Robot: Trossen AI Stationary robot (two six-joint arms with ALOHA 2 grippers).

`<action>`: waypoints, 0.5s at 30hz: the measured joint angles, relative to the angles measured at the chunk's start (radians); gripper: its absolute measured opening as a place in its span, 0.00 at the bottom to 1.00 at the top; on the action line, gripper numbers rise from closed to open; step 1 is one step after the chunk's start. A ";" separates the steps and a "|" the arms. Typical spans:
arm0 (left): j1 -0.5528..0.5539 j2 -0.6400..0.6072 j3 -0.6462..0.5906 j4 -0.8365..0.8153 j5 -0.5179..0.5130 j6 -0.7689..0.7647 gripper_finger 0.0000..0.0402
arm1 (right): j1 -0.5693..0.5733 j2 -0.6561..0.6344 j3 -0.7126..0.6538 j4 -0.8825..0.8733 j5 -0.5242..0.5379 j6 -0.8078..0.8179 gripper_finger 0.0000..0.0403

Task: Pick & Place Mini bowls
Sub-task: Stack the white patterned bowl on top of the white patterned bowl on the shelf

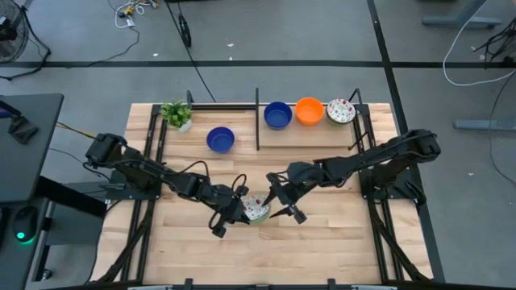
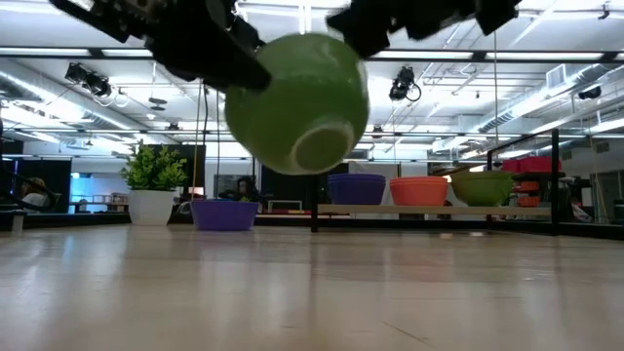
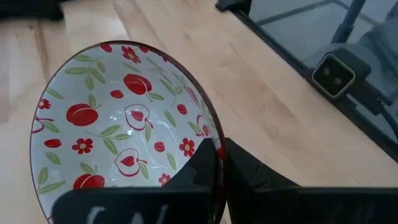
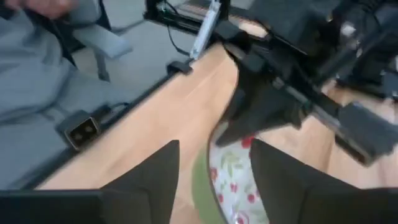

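Green-backed, fruit-patterned mini bowl (image 1: 256,209) hangs above bare wood mid-table, the left gripper (image 1: 242,207) clamped on its rim; the right gripper (image 1: 282,208) straddles it, fingers apart.

Your two grippers meet at one bowl near the table's centre, with four more bowls and a plant along the far edge.

Taking the table (image 1: 339,234) centre as the clock's hub in the high view, the held bowl (image 1: 256,209) sits just toward 6 o'clock, raised off the surface in the low view. Your left gripper (image 1: 233,213) is at its 9 o'clock, fingers clamped over its rim; your right gripper (image 1: 284,208) is at its 3 o'clock. One bowl (image 1: 220,139) lies toward 11, the plant (image 1: 176,114) farther out toward 10. Behind the rail (image 1: 257,121), three bowls (image 1: 310,111) line up from 12 to 2.
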 joint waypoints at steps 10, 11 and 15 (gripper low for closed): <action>0.002 0.030 0.017 -0.004 0.000 0.009 0.04 | 0.004 0.077 0.009 -0.057 -0.123 0.002 0.48; 0.002 0.030 0.019 0.003 0.001 0.009 0.04 | 0.004 0.084 0.009 -0.045 -0.123 0.003 0.47; 0.002 0.030 0.026 0.011 0.004 0.011 0.05 | 0.007 0.086 0.009 -0.039 -0.118 0.001 0.41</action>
